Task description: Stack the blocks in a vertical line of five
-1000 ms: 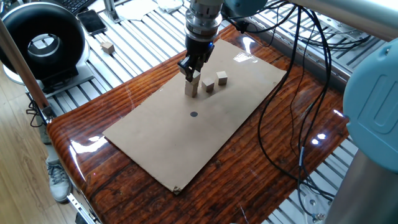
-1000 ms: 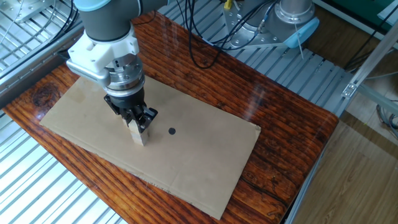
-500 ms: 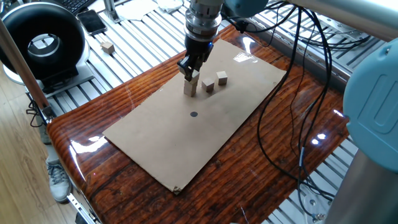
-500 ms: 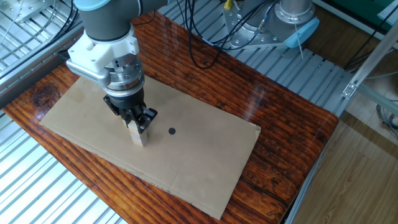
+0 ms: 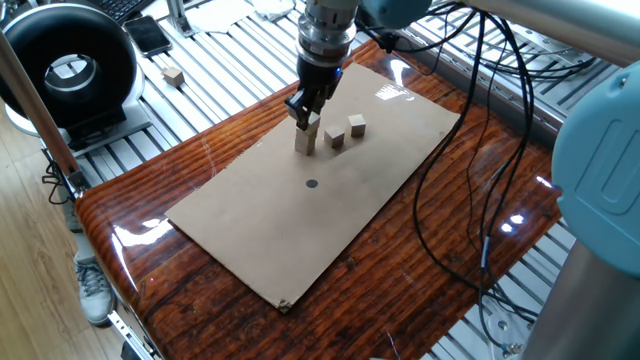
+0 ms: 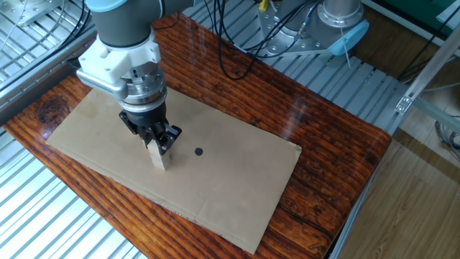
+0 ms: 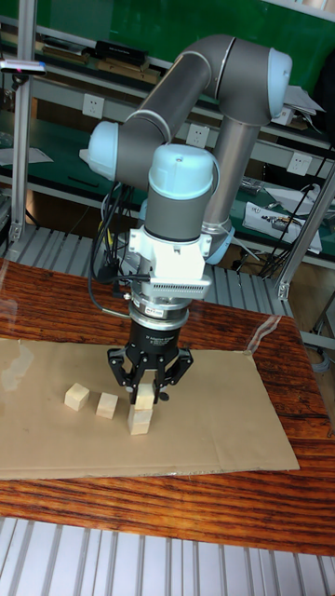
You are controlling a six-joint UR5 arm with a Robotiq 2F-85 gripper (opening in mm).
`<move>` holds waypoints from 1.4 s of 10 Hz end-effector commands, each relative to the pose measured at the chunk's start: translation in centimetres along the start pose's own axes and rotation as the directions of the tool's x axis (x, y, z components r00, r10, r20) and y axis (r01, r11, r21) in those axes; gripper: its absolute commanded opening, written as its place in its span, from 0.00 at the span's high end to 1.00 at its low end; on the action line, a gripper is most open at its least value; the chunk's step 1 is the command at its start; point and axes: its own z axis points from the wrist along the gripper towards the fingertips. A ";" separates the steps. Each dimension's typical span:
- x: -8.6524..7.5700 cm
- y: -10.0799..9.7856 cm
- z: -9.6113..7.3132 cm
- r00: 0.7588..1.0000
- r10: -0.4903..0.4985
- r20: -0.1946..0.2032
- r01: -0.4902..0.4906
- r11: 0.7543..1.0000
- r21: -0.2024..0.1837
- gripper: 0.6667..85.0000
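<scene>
six wooden cubes show in all: three form a short stack (image 5: 306,141) near the middle of the cardboard sheet (image 5: 300,220), two lie singly on the sheet just beside it, one nearer (image 5: 335,138) and one a little farther (image 5: 357,124), and a sixth cube (image 5: 174,76) sits well apart on the slatted metal bench beyond the table's edge. the gripper (image 7: 143,397) comes straight down over the stack with its fingers narrowly set around the top cube (image 7: 144,399), which rests on two lower cubes (image 7: 139,421); the fingers appear to clasp it. in the other fixed view the stack (image 6: 157,155) stands close to the sheet's near long edge, with the arm hiding the loose cubes. one small black dot (image 5: 311,183) marks the sheet just beside the stack, and most of the sheet past it lies bare. the sheet sits on the glossy wooden table (image 5: 200,290), whose rim shows all round. cables (image 5: 470,150) trail over the table's far side, apart from the cubes.
</scene>
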 end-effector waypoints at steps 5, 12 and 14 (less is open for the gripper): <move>-0.6 0.0 0.2 1.000 -0.007 0.015 0.007 1.000 -0.014 0.00; 1.1 -0.5 -2.3 0.998 -0.043 -0.041 0.042 0.999 -0.009 0.03; 1.9 -1.3 -3.8 0.996 -0.068 -0.058 0.067 0.998 -0.008 0.08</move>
